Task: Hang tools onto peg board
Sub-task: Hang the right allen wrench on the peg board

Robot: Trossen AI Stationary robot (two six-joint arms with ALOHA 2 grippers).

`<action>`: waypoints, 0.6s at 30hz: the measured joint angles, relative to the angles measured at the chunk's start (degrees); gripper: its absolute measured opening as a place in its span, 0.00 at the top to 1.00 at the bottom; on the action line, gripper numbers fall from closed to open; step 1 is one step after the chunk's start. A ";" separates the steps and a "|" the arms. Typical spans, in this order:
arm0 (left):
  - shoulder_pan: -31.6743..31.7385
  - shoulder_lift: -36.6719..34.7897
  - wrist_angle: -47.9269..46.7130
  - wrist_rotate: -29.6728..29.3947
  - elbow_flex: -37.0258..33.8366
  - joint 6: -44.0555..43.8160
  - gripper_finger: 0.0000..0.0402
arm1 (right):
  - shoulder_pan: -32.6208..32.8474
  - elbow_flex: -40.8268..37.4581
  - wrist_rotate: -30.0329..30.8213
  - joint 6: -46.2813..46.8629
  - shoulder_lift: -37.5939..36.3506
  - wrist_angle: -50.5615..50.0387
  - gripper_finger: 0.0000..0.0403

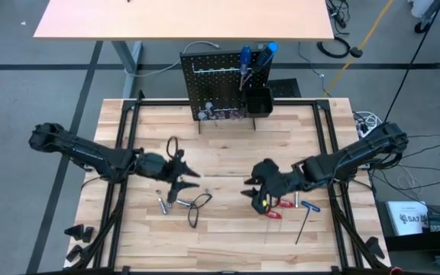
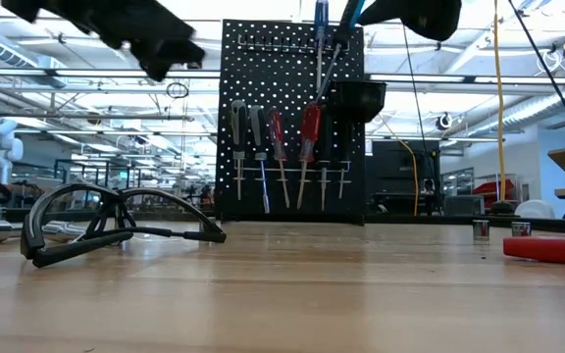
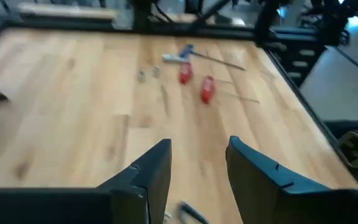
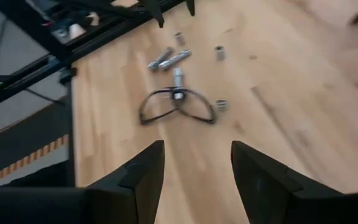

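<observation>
The black peg board (image 1: 214, 80) stands upright at the table's far middle, with several screwdrivers (image 2: 282, 147) hanging on its hooks and a small black bin (image 1: 259, 101). On the table lie a pair of black glasses, silver bits (image 1: 166, 204), two red-handled screwdrivers (image 1: 279, 206) and a thin blue-handled hex key (image 1: 304, 228). My left gripper (image 1: 192, 179) hovers open above the table, left of centre, empty (image 3: 197, 146). My right gripper (image 1: 248, 191) hovers open, right of centre, pointing toward the glasses (image 4: 178, 106), empty (image 4: 197, 146).
A black metal frame (image 1: 323, 145) runs around the tabletop's edges. A second tan table (image 1: 182, 19) stands beyond the peg board. Bare wood lies between the grippers and the peg board.
</observation>
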 joint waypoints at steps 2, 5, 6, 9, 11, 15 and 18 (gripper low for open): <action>-3.21 0.09 -2.49 -2.02 0.57 -2.24 0.62 | 1.29 0.00 0.00 0.28 1.72 2.47 0.56; -7.34 0.11 -5.71 -4.81 1.06 -6.14 0.62 | 2.78 0.00 -0.41 -1.38 5.08 5.20 0.56; -8.51 0.17 -6.51 -5.44 1.07 -7.41 0.62 | 3.33 0.00 -0.49 -1.47 6.15 5.05 0.56; -11.80 1.93 -6.74 -6.59 1.07 -10.37 0.62 | 4.63 0.02 -1.63 4.77 8.85 1.30 0.56; -13.61 3.84 -4.47 -7.72 1.07 -11.32 0.62 | 5.45 0.02 -2.23 14.77 10.11 -3.46 0.56; -15.47 8.82 1.52 -10.24 1.07 -10.01 0.62 | 7.47 0.02 -7.73 33.08 11.36 -13.99 0.56; -15.63 12.37 8.51 -10.74 1.07 -7.49 0.62 | 10.42 0.02 -11.02 44.76 11.45 -20.88 0.56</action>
